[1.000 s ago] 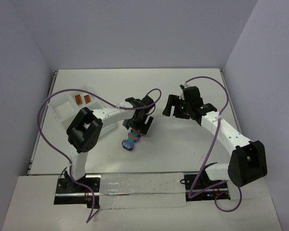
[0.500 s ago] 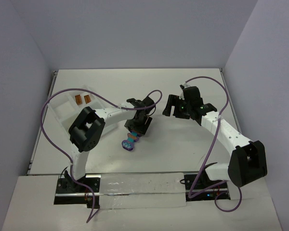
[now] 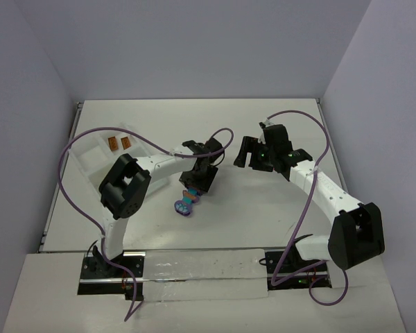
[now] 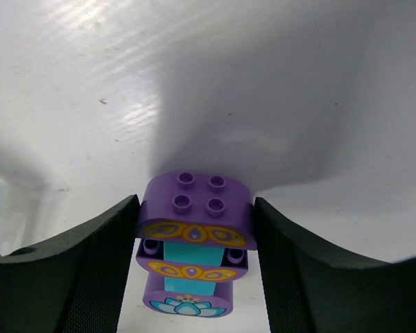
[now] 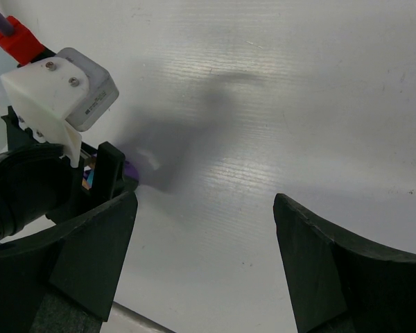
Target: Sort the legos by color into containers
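My left gripper (image 3: 193,187) (image 4: 196,211) is shut on a lego cluster (image 3: 186,205) (image 4: 194,229) of purple bricks with a turquoise core, its pads pressing the top purple brick's sides just above the white table. My right gripper (image 3: 245,153) (image 5: 206,201) is open and empty, to the right of the left gripper. A sliver of the purple cluster (image 5: 130,168) shows in the right wrist view behind the left gripper's finger. The white tray (image 3: 90,163) lies at the far left, with two orange-brown bricks (image 3: 120,143) in one far compartment.
Purple cables loop over both arms. The grey walls close in the table (image 3: 263,208) on the left, back and right. The left wrist's camera housing (image 5: 59,87) sits close in front of my right gripper.
The left gripper and the cluster in it have shifted very slightly. The right arm has not moved.
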`<move>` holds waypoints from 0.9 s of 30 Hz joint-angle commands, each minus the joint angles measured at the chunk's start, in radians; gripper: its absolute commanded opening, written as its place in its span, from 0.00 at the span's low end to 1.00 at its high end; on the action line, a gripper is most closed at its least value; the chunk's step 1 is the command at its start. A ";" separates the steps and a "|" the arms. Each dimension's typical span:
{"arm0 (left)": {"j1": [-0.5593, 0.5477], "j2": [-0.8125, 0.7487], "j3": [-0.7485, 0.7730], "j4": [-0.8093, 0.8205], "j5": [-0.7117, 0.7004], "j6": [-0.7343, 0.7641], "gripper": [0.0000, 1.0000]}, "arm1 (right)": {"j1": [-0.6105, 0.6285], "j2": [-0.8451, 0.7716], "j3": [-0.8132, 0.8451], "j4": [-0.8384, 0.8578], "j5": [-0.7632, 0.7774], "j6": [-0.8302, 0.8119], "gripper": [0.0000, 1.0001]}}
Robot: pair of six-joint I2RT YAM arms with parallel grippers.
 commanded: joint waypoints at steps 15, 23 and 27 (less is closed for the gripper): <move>0.219 0.001 0.346 -0.107 0.098 -0.422 0.00 | 0.003 -0.130 0.008 0.093 -0.029 0.018 0.87; 0.259 -0.043 0.310 0.079 0.346 -0.598 0.00 | 0.042 -0.086 0.000 0.305 -0.421 0.032 0.88; 0.259 -0.038 0.349 0.051 0.339 -0.617 0.00 | 0.083 -0.044 0.022 0.349 -0.397 0.047 0.90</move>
